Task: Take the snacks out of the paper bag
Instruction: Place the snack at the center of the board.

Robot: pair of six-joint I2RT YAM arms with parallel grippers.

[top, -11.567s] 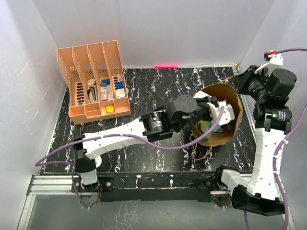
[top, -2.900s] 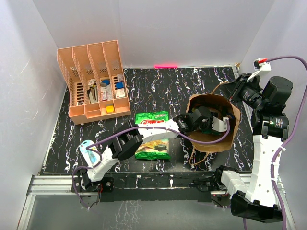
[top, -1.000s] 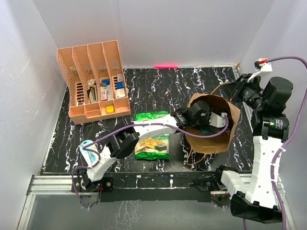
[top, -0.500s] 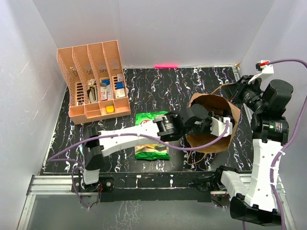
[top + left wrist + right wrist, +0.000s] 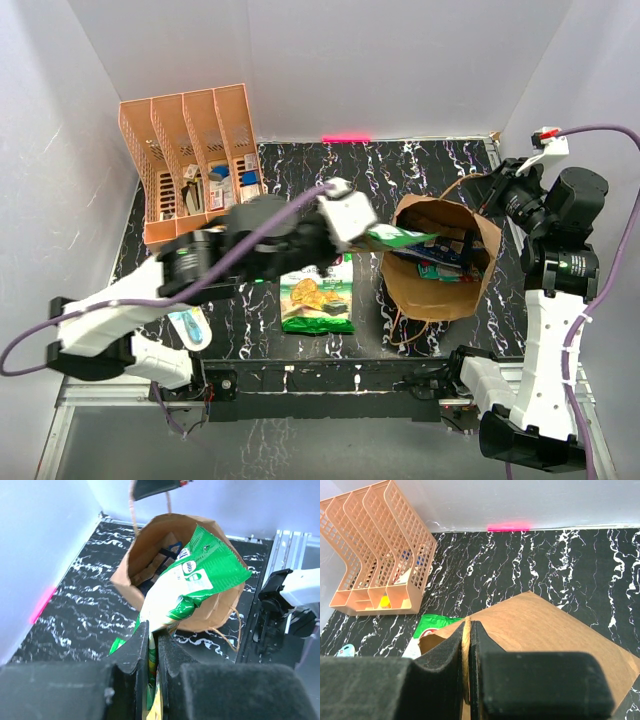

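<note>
Snack in play: one green foil packet [image 5: 200, 575], lifted out and hanging just over the left rim of the paper bag [image 5: 430, 295].
Left gripper [image 5: 151, 636]: pinched almost fully closed on the packet's crimped end, a firm two-finger nip.
Right gripper [image 5: 468, 630]: clamped tight on a tan strip of the bag (rim or twisted handle, I cannot tell which), up at the bag's far right corner and steadying it.
Key relation: the packet's long axis runs from the left fingers out toward the bag, so its free end points right, over the opening. The landing spot lies the other way, to the left.
Next move, my read: swing left and down, and lay it beside the chip packet [image 5: 318, 305] lying on the table [image 5: 330, 180]. The left arm is the nearer one for that.
Left inside: blue and dark packets [image 5: 440, 262] show in the bag's mouth, so the job is only partly done.
Materials: the packet is glossy, crinkled foil, flat and floppy, bowing under its own weight. The bag is matte brown kraft with creased walls. The tabletop is black with white veining.
</note>
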